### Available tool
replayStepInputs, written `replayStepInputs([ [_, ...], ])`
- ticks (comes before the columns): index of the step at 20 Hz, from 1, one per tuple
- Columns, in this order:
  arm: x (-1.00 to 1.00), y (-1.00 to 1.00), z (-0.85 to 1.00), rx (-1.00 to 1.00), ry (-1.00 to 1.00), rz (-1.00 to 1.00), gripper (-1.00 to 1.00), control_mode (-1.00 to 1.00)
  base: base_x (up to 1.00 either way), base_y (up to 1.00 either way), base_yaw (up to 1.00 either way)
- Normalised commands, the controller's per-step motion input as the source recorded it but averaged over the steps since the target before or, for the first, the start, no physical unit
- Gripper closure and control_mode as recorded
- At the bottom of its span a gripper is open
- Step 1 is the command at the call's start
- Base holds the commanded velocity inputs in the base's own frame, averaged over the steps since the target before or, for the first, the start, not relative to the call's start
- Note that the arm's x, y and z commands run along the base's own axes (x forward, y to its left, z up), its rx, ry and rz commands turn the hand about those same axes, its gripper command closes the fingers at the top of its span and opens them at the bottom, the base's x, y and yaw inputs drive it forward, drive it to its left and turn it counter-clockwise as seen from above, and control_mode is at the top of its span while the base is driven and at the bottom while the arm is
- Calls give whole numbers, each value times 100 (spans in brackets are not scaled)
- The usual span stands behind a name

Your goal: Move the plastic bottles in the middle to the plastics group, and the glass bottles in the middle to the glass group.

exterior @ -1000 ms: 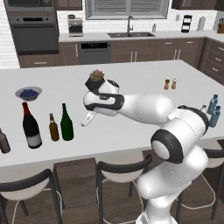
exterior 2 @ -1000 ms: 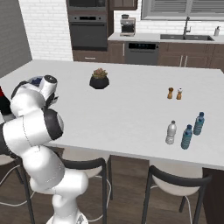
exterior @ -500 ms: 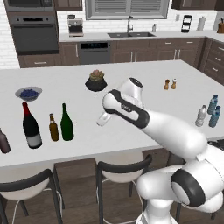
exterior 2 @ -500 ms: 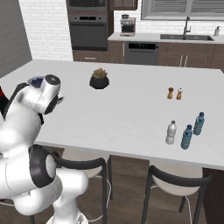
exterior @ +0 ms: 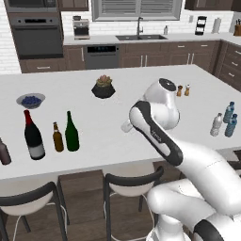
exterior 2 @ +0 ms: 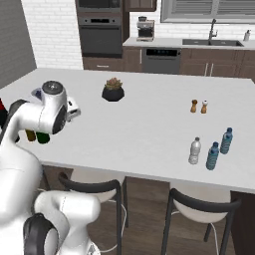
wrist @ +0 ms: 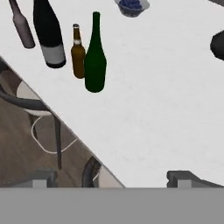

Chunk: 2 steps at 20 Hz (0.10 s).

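My pincer [wrist: 111,177] hangs with its tips wide apart and empty above the white island counter [exterior: 117,127], facing the glass bottles at its left end. The slim green wine bottle [wrist: 95,54] stands just beside the amber beer bottle [wrist: 78,51]. It looks heavy, rigid, slick and breakable; I would grip its body low.

Robot arm [exterior: 188,160]: glossy white rounded shell segments, bulbous at the joints, separated by dark grey to black bands. One joint carried a grey circular cap. End effector [wrist: 113,177]: two small dark grey, blocky finger tips [wrist: 186,177], set wide apart.
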Motion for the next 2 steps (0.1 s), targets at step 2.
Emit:
replayStepInputs([
  [2,-30,-68,68,-13,0,-27,-100,-100,0,0,0],
])
